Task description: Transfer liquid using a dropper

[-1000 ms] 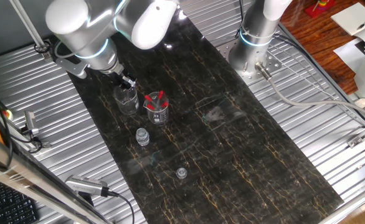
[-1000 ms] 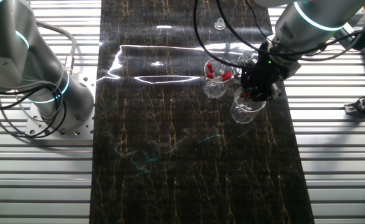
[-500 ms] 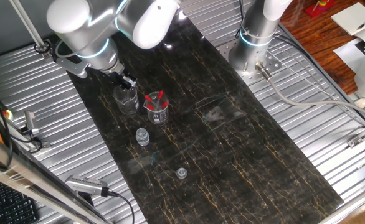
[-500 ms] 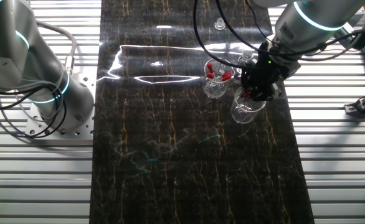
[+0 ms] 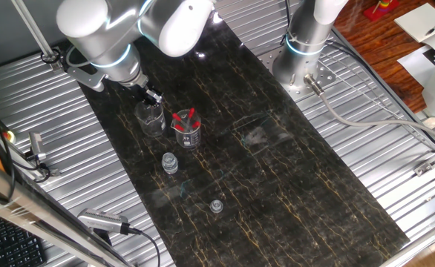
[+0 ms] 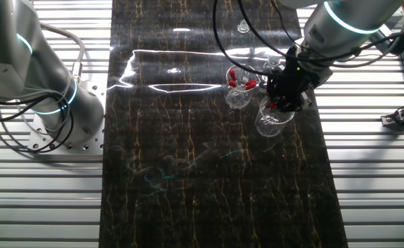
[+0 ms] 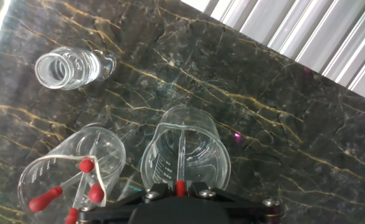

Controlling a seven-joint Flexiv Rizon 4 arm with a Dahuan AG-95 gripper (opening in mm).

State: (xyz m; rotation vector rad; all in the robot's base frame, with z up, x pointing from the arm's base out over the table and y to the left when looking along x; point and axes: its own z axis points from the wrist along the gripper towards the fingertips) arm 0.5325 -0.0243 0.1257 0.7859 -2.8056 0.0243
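My gripper [image 7: 179, 188] was closed on the dropper [image 7: 182, 149], and I could see a small piece of its red bulb between the fingers at the bottom edge of the hand view. The clear stem hung straight down from the hand into the empty-looking beaker [image 7: 185, 155] directly below it, so I judged that I held it upright to keep the tip inside the glass wall and not over the table. In the hand view I could not tell whether the tip touched the bottom, or whether any liquid was in the stem. Just beside the hand, on its left in the hand view, stood a second beaker [image 7: 70, 171] with the spare droppers [image 7: 86, 186] leaning inside, their red bulbs up; I think they were kept there so that a bulb is easy to take from above. A little farther from the hand, beyond this beaker, stood the small open vial [image 7: 67, 67], apart from both beakers. From one fixed view the gripper [image 5: 151, 98] was right over the rim of the nearer beaker [image 5: 151, 119], and a small cap [image 5: 216, 205] lay well apart on the dark marble mat [image 5: 299, 185].
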